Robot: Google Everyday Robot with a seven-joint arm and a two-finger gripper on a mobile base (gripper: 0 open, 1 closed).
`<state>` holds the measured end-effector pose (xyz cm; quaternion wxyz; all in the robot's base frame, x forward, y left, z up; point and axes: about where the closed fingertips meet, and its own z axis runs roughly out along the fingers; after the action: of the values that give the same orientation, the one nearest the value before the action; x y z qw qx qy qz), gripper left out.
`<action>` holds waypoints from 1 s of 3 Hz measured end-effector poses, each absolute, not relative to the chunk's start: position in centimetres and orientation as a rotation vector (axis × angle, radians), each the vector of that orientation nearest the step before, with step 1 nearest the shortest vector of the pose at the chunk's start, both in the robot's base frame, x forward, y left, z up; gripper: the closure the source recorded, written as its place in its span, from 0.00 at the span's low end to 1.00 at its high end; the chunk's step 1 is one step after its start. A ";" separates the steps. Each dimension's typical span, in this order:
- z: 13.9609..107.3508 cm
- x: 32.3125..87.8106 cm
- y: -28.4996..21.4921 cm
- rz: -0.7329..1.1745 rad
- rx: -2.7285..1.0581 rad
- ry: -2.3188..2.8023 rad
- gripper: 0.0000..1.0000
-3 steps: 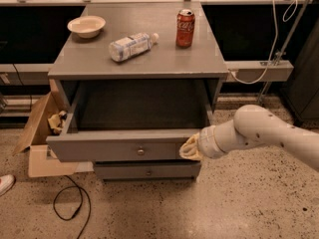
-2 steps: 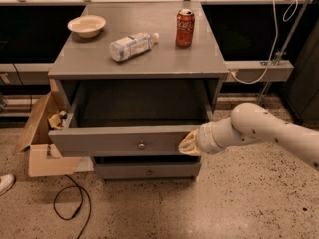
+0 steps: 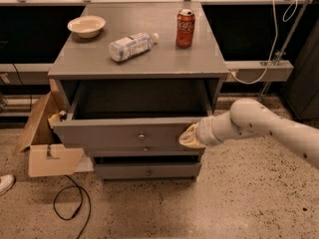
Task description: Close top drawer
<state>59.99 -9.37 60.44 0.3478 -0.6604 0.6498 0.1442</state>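
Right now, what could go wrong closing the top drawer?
1. The hand is at the right end of the top drawer, away from its knob; the drawer, partly open, may skew and jam.
2. The bottle lies on its side on the cabinet top; a hard stop could roll it off.

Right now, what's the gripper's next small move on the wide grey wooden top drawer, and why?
Probably a short push straight in. The top drawer is partly out, dark inside showing; the gripper is at the right end of its flat front, off-centre from the round metal knob, so go slowly.
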 end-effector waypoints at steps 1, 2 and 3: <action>60.8 61.9 -9.6 0.355 -1.655 1.688 1.00; 61.1 63.7 -9.5 0.338 -1.625 1.689 1.00; 60.8 65.9 -9.2 0.336 -1.588 1.697 1.00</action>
<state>65.89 -9.25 60.82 0.3866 -0.6236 0.6665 0.1320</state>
